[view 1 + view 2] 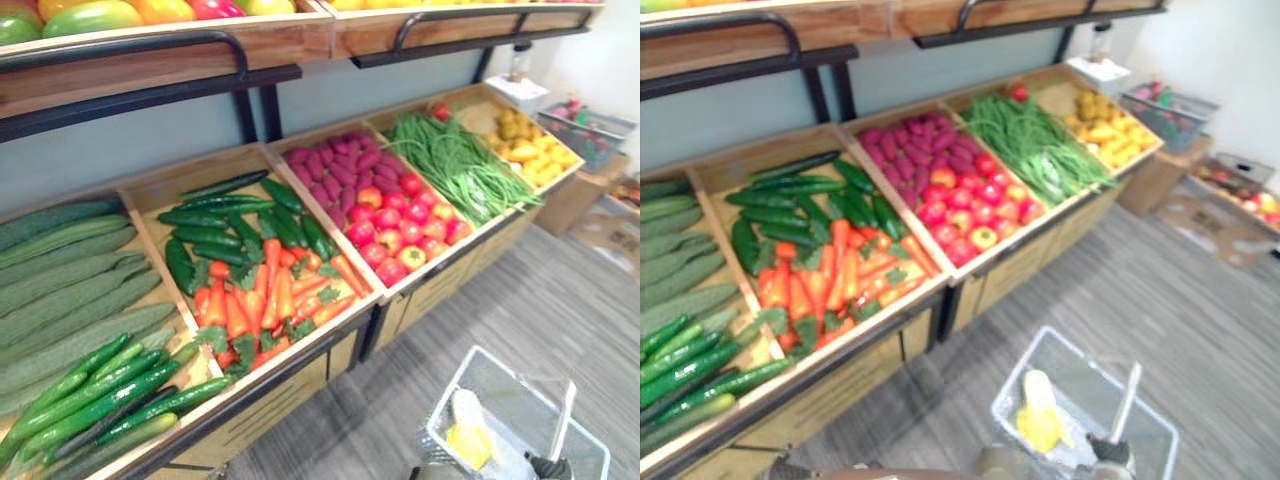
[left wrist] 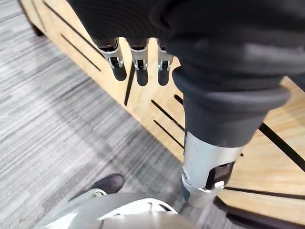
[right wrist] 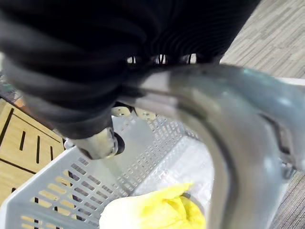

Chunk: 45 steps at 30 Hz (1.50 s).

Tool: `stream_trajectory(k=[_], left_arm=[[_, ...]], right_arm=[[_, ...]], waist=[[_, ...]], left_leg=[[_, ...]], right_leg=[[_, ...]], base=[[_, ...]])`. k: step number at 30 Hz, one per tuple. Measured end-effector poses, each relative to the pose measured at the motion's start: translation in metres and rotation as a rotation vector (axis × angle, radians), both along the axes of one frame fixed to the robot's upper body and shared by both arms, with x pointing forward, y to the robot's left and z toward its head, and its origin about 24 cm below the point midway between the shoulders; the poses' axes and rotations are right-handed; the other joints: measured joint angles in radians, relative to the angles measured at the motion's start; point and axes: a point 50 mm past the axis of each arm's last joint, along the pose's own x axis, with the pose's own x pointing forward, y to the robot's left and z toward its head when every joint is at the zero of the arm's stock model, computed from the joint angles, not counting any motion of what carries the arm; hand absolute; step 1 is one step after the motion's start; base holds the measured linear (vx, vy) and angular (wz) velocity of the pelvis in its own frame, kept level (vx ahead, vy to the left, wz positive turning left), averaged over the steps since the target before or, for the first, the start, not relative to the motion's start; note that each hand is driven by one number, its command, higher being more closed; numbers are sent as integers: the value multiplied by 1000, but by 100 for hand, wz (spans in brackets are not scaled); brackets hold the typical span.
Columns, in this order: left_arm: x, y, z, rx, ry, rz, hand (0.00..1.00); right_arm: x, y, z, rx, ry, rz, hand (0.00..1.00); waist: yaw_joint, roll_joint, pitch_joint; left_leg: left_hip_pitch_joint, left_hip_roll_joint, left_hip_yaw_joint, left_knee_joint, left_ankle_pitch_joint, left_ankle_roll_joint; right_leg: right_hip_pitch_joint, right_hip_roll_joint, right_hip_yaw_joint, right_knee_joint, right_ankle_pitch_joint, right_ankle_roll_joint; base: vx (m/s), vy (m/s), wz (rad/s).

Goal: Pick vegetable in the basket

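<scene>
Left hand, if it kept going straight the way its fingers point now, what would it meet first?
Probably the light wooden front panel with dark slots: the left hand points at it with nothing visible in between, though depth is unclear.

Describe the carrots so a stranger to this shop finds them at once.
Start at the long wooden produce stand. In the compartment left of the tomatoes, dark cucumbers fill the back and the carrots lie in front. They alone are orange and tapered, with green leaves among them.
</scene>
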Motion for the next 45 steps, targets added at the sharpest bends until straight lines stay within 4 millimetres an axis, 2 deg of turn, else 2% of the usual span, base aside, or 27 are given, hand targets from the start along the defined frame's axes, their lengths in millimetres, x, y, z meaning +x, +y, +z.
stream_trajectory(k=[1, 3, 4, 5, 6, 8, 10, 13, 14, 15, 16, 18, 19, 21, 24, 28, 30, 31, 33, 34, 35, 36, 37, 39, 41, 42, 45], left_arm=[[0, 3, 0, 2, 1, 25, 0], [-4, -7, -4, -33, 11, 62, 0], [-4, -11, -6, -45, 12, 73, 0], [-6, -13, -7, -59, 3, 124, 0], [-6, -17, -8, -85, -2, 184, 0], [-4, -19, -9, -107, -27, 267, 0], [-10, -15, -8, -123, -59, 412, 0], [-24, -13, -9, -122, -64, 561, 0], [-26, -14, -9, -120, -63, 583, 0], [-26, -15, -9, -122, -64, 588, 0], [-25, -17, -10, -130, -69, 604, 0], [-28, -20, -11, -136, -52, 605, 0], [-29, -21, -12, -140, -44, 602, 0], [-28, -20, -11, -133, -43, 587, 0], [-23, -15, -10, -120, -40, 526, 0], [-14, -11, -9, -103, -40, 441, 0], [-10, -10, -8, -99, -36, 381, 0], [-9, -10, -8, -95, -34, 362, 0], [-3, -6, -6, -67, -30, 270, 0], [-1, -4, -5, -60, -33, 262, 0], [2, 2, -3, -45, -42, 255, 0], [7, 7, -1, -32, -54, 245, 0], [13, 13, 2, -15, -64, 226, 0], [18, 20, 5, 8, -75, 202, 0], [28, 23, 9, 27, -95, 157, 0], [31, 24, 10, 34, -109, 144, 0], [41, 8, 9, 0, -138, 58, 0]], right_arm=[[-6, 1, -3, 16, 18, -28, 100], [-10, -4, -2, 12, 12, -75, 100], [-11, -6, -1, 11, 6, -92, 100], [-16, -7, -2, 19, 9, -126, 100], [-22, -10, -2, 21, 11, -168, 100], [-34, -11, -3, 29, 25, -219, 100], [-48, -8, -6, 37, 54, -249, 100], [-51, -2, -8, 51, 61, -253, 100], [-51, 1, -9, 58, 59, -253, 100], [-51, 2, -9, 58, 55, -253, 100], [-47, 5, -9, 57, 33, -255, 100], [-47, 3, -8, 54, 27, -270, 100], [-46, -1, -7, 49, 29, -269, 100], [-42, -1, -8, 60, 32, -266, 100], [-30, 3, -10, 81, 16, -258, 100], [-24, 6, -10, 96, 7, -251, 100], [-21, 7, -10, 97, 3, -243, 100], [-18, 7, -10, 97, 0, -235, 100], [-6, 12, -10, 102, -11, -182, 100], [-4, 15, -10, 108, -13, -174, 100], [-2, 19, -11, 117, -14, -163, 100], [-2, 23, -13, 129, -13, -163, 100], [-1, 28, -14, 143, -12, -156, 100], [3, 31, -14, 143, -14, -126, 100], [3, 31, -14, 139, -14, -122, 100], [1, 31, -14, 141, -7, -122, 100], [-2, 17, -11, 119, -11, -144, 100]], waist=[[2, -15, 2], [5, 26, -1], [3, 30, 1], [7, 36, -1], [8, 57, -1], [3, 68, -4], [4, 79, -13], [12, 85, -31], [14, 80, -29], [16, 75, -29], [19, 53, -26], [18, 54, -25], [15, 67, -27], [8, 72, -31], [3, 71, -31], [1, 39, -20], [-1, 23, -9], [-3, 26, -6], [-4, 42, -2], [-3, 41, -1], [-4, 41, 0], [-8, 42, 7], [-7, 20, 12], [-7, 5, 21], [-8, -1, 19], [-9, -19, 17], [-12, 31, 14]], left_leg=[[-5, 10, -46, -10, -5, -23], [-19, 74, -84, -80, 29, -74], [-22, 84, -99, -101, 49, -93], [-25, 94, -137, -134, 81, -111], [-32, 120, -177, -143, 103, -110], [-50, 136, -193, -139, 152, -105], [-75, 155, -208, -142, 195, -134], [-120, 152, -226, -149, 243, -112], [-129, 142, -190, -149, 264, -83], [-133, 137, -140, -149, 266, -55], [-164, 148, 70, -31, 215, 24], [-160, 152, 197, 83, 163, 14], [-154, 132, 224, 75, 148, 4], [-153, 85, 205, -13, 181, -15], [-125, 24, 207, -154, 244, -4], [-104, -19, 198, -160, 217, 0], [-77, -44, 181, -160, 180, 1], [-67, -44, 180, -160, 174, 0], [-44, -18, 179, -160, 159, -5], [-40, -12, 177, -160, 156, -7], [-31, 2, 169, -160, 151, -9], [-27, 13, 157, -159, 145, -6], [-27, 18, 155, -157, 143, -4], [-24, 24, 155, -153, 145, -7], [-13, 25, 156, -153, 155, -26], [1, 13, 154, -153, 154, -32], [4, 43, 155, -153, 152, -57]], right_leg=[[26, 16, 65, -41, 5, 30], [34, 88, 96, -63, -45, 18], [34, 103, 105, -60, -73, 20], [39, 119, 96, -56, -141, 16], [40, 133, 34, -40, -164, -2], [56, 141, -32, -20, -189, -17], [83, 150, -114, -7, -216, -32], [107, 143, -212, -9, -233, -42], [122, 127, -250, -9, -239, -46], [128, 115, -270, -10, -239, -47], [148, 66, -316, -14, -237, -44], [182, 35, -338, -38, -228, -30], [200, 28, -344, -68, -216, -11], [193, 27, -337, -108, -194, 2], [195, 25, -315, -190, -137, 13], [231, 1, -291, -215, -116, 15], [240, -29, -271, -160, -129, -11], [231, -35, -255, -126, -126, -17], [162, -25, -190, 23, -74, -85], [145, -22, -175, 56, -56, -88], [120, -14, -139, 108, -24, -75], [108, 0, -99, 118, -35, -68], [105, 13, -71, 78, -73, -59], [85, 34, -61, 22, -94, -59], [70, 57, -45, -82, -61, -34], [77, 56, -44, -123, -40, -7], [119, 103, -46, -207, -48, 0]], base=[[59, -456, 91], [53, -442, 76], [34, -375, 66], [21, -354, 83], [36, -380, 92], [41, -253, 107], [3, -173, 117], [-23, -75, 101], [-23, 3, 70], [-6, 62, 102], [26, 76, 73], [64, 125, 67], [57, 161, 55], [22, 162, 40], [49, 169, 14], [112, 124, 10], [124, 96, 10], [126, 78, 1], [124, 79, -6], [116, 44, -6], [133, -11, 7], [156, -46, 8], [123, -74, 7], [89, -113, 0], [82, -162, 6], [104, -165, 0], [132, -168, -20]])
